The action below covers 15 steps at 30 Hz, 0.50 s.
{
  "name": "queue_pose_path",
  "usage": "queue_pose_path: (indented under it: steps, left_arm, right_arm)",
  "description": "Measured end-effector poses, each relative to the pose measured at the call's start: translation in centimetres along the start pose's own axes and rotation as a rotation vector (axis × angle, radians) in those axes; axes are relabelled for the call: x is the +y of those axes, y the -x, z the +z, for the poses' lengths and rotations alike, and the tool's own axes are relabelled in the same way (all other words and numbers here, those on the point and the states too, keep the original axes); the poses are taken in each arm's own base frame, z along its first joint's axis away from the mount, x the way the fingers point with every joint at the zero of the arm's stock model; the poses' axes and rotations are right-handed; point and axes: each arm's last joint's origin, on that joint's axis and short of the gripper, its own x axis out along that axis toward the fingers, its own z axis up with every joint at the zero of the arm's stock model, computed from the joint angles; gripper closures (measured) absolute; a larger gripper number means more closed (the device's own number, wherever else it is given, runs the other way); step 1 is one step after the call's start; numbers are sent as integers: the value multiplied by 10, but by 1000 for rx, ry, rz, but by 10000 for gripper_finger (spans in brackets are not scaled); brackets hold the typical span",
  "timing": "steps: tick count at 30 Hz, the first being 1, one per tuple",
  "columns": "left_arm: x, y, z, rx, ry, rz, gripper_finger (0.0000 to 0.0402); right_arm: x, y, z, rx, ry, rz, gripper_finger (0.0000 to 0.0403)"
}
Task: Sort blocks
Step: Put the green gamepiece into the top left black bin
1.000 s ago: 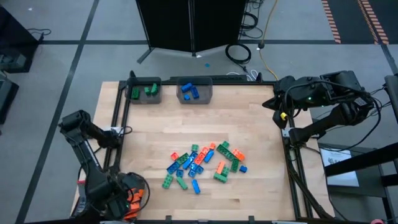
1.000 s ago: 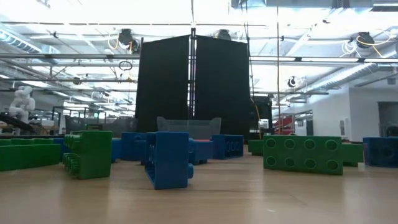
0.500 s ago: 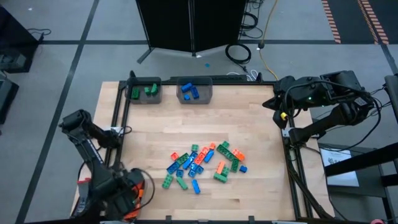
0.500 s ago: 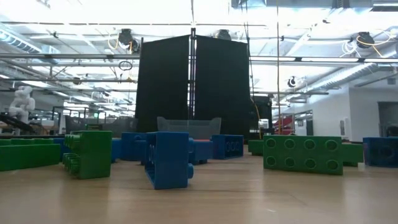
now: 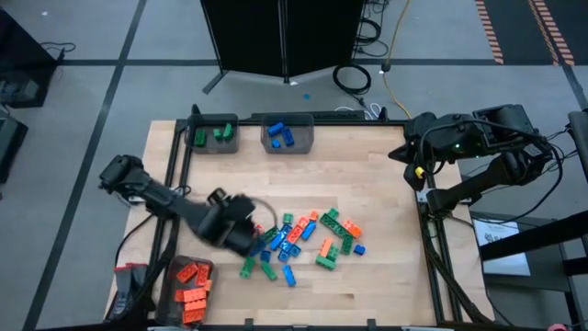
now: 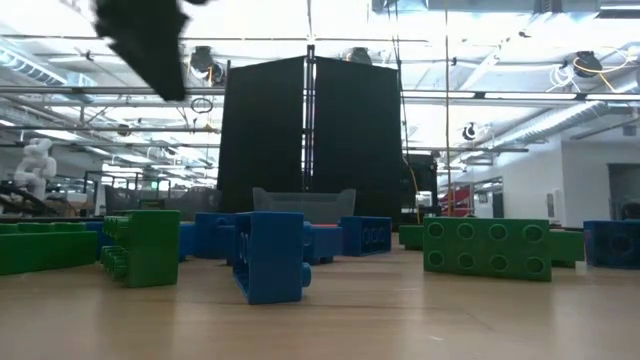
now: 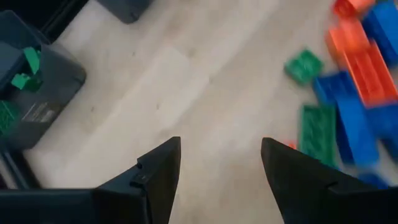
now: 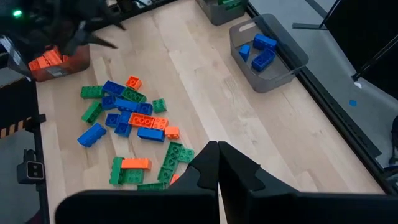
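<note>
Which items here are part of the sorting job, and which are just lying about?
Part of the job:
- loose blocks
- green bin
- blue bin
- orange bin
- left claw, open over the pile

Lying about:
- coiled cable on the floor
- black panel

The blocks [image 5: 301,242] lie heaped mid-table, nearer the front edge. Two bins [image 5: 213,134] sit side by side at the back edge. A third bin [image 5: 190,285] sits at the front left corner.

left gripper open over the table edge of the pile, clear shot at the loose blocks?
Probably yes. The left gripper is open and empty, bare table beneath, the blocks just ahead with nothing between.
</note>
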Motion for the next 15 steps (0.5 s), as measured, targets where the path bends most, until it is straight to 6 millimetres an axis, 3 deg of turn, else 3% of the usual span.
queue_pose_path:
  steps: [6, 15]
  left_arm:
    - [-3, -38, 30, 43, 75, 6, 178]
    - [-34, -85, 25, 186, -19, -14, 178]
  right_arm:
    - [-1, 0, -1, 14, 9, -7, 403]
    - [-1, 0, -2, 15, 25, -7, 403]
